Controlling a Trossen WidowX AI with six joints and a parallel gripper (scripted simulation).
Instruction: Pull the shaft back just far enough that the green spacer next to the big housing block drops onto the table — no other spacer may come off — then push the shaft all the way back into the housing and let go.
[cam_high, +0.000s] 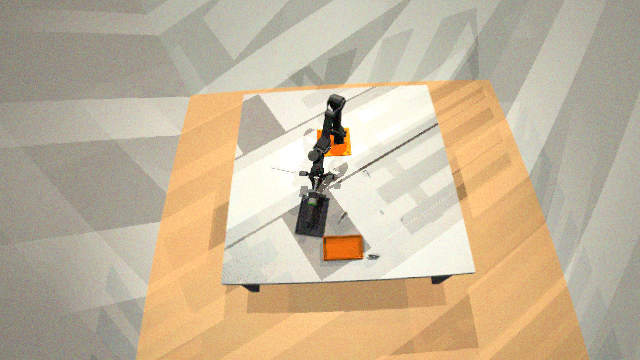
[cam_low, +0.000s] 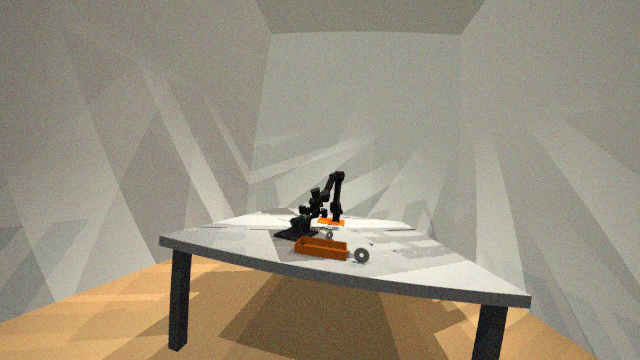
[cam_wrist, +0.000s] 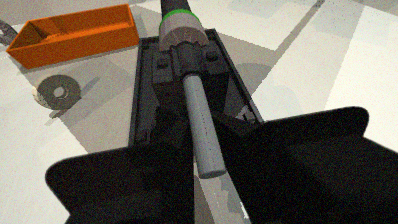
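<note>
The grey shaft (cam_wrist: 202, 125) runs through a dark support block (cam_wrist: 165, 77) with two bolts, its free end toward the wrist camera. My gripper (cam_wrist: 198, 117) (cam_high: 315, 189) is shut on the shaft near that support; the black fingers lie on both sides of it. Beyond the support, a pale grey spacer (cam_wrist: 182, 31) is around the shaft. The green spacer (cam_wrist: 172, 12) (cam_high: 312, 203) shows as a thin rim behind it, still up on the shaft line, against the dark housing block (cam_wrist: 174, 4) (cam_high: 312, 218). The exact gap between them is hidden.
The fixture stands on a dark base tray (cam_high: 302, 229) (cam_wrist: 136, 110). An orange bin (cam_high: 343, 248) (cam_low: 320, 250) (cam_wrist: 85, 40) is beyond it to one side. A loose grey ring (cam_wrist: 71, 94) (cam_high: 343, 216) lies beside the fixture, another ring (cam_high: 373, 256) (cam_low: 355, 255) beside the bin. A thin rod (cam_high: 283, 170) lies near the gripper.
</note>
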